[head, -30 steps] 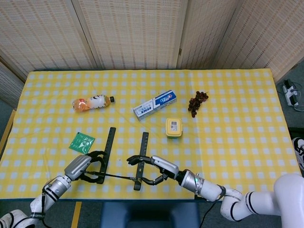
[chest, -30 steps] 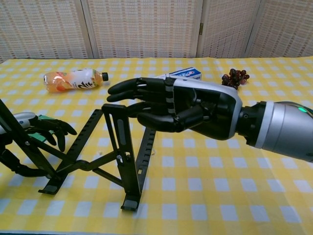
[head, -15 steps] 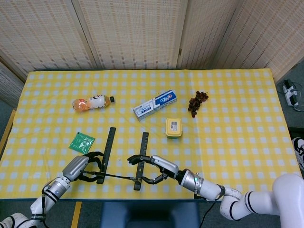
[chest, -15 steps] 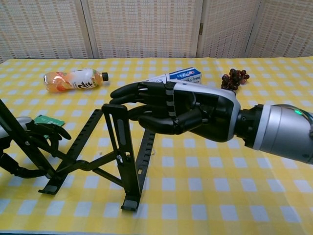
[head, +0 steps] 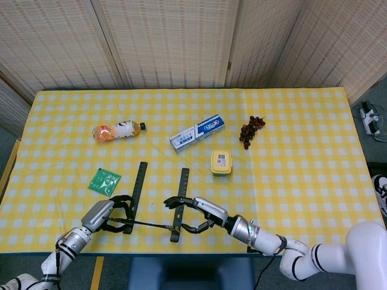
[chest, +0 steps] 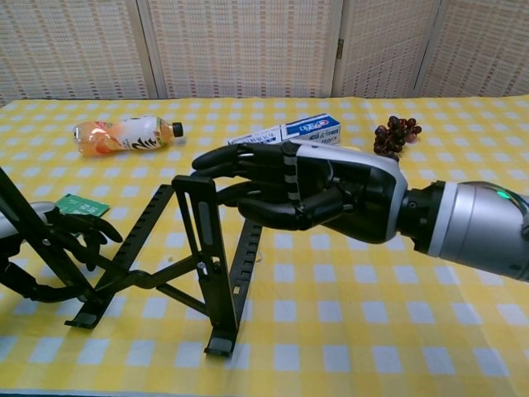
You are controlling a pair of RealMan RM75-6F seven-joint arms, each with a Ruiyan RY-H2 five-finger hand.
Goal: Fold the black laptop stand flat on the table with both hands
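A: Head view? 
B: Black laptop stand (head: 158, 205) at worktop's (head: 302, 151) near edge. Left hand (head: 109, 214) grips its left rail; right hand (head: 196, 214) curls around right rail.

A: Chest view? 
B: Stand (chest: 178, 256) propped, unfolded. Right hand (chest: 314, 194) fingers cupped beside upright, holding not clear.

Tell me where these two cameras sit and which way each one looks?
Head view: high up, looking down on the table; both arms and hands show at the bottom edge.
Chest view: lower, well above the table, facing forward and down across it; the right hand fills the middle, the left hand shows at the left edge.
Shared: the black laptop stand, bottle, toothpaste box and grapes.
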